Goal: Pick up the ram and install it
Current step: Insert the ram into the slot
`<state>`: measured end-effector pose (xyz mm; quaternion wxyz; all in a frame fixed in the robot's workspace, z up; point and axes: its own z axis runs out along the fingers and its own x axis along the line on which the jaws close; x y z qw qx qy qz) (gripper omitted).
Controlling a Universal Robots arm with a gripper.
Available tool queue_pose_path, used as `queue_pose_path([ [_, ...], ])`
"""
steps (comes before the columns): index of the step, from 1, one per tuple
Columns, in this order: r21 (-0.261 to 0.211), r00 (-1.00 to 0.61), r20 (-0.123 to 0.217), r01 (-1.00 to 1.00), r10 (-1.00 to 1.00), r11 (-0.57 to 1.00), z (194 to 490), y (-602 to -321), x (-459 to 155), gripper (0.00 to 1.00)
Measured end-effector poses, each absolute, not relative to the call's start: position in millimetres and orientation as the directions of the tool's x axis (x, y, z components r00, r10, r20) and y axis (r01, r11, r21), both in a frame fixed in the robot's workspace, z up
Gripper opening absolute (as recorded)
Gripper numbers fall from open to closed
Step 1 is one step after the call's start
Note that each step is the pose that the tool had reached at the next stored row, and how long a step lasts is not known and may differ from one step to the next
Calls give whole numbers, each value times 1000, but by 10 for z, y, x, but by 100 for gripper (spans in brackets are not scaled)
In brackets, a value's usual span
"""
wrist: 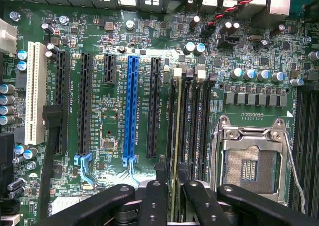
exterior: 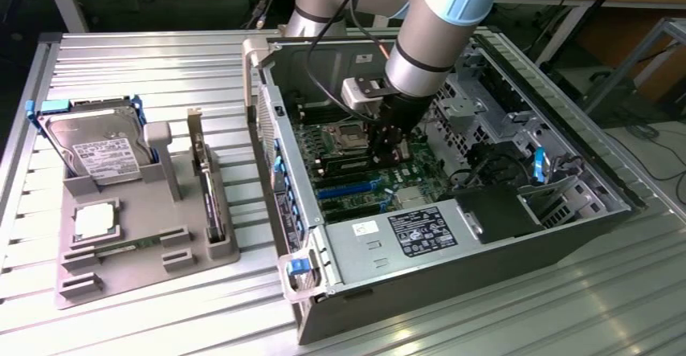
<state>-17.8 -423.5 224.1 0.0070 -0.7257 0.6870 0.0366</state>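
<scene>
In the wrist view the ram (wrist: 176, 131) appears edge-on as a thin green-yellow strip. It stands in one of the dark memory slots (wrist: 192, 126) beside the CPU socket (wrist: 249, 166). My gripper (wrist: 172, 172) straddles the near end of the strip. Its black fingertips (wrist: 160, 172) sit on either side, with a narrow gap showing on one side. The jaws look slightly open, not pinching the stick. In the exterior view my gripper (exterior: 388, 143) reaches down into the open computer case (exterior: 451, 235), just over the motherboard.
A blue expansion slot (wrist: 132, 111) and black slots lie beside the memory slots. Outside the case, a grey holder tray (exterior: 140, 268) carries a hard drive (exterior: 96, 147), an upright expansion card (exterior: 204, 179) and a square processor chip (exterior: 95, 219). Cables hang near the case wall.
</scene>
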Motion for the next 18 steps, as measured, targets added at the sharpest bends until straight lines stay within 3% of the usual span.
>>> queue_pose_path([
  [5,40,53,-63,-998,-997,-56,2241,-4235,-177,21],
  [7,40,53,-63,-998,-997,-56,2241,-4235,-177,14],
  [18,40,53,-63,-998,-997,-56,2204,-4235,-177,14],
])
